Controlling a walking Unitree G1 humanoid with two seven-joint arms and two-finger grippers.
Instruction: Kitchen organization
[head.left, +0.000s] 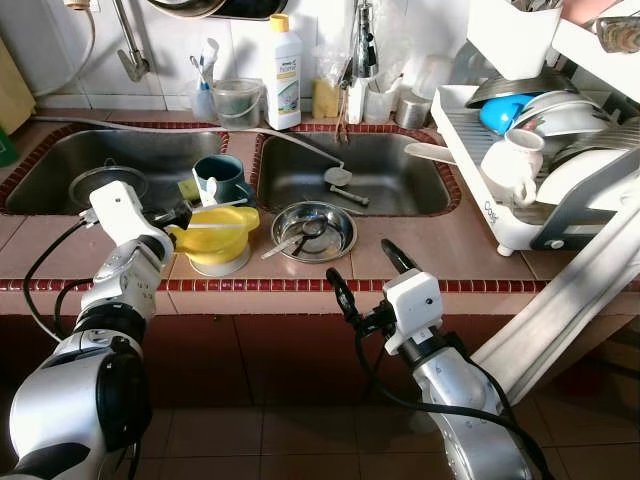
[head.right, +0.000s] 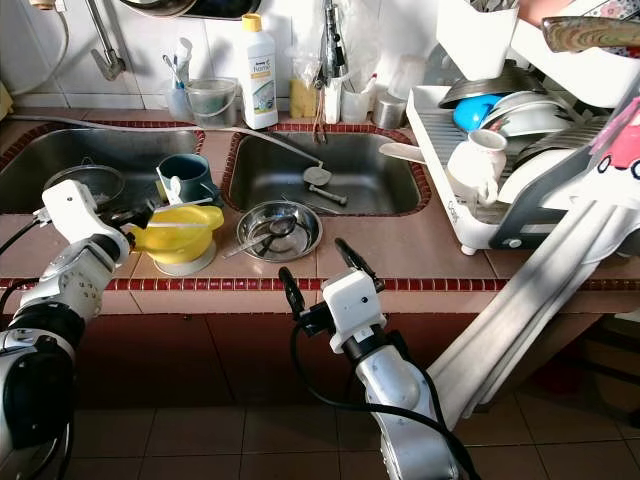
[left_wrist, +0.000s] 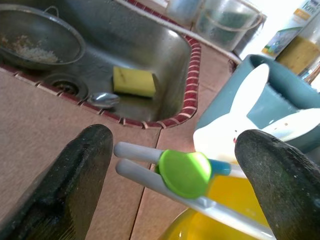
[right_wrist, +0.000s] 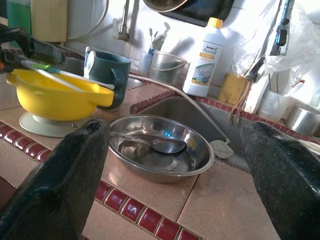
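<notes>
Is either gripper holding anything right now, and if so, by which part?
Nothing is held. The left gripper is open around the grey chopsticks on the yellow bowl; the right gripper is open before the counter edge.

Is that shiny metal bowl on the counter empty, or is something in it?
Not empty. The round steel bowl sits upright on the tiled counter with a metal spoon lying inside; whether any liquid is there, I cannot tell.

White detergent bottle (head.left: 284, 72) and yellow sponge (head.left: 326, 98) against the tiled wall (head.left: 60, 45) behind the sinks.
</notes>
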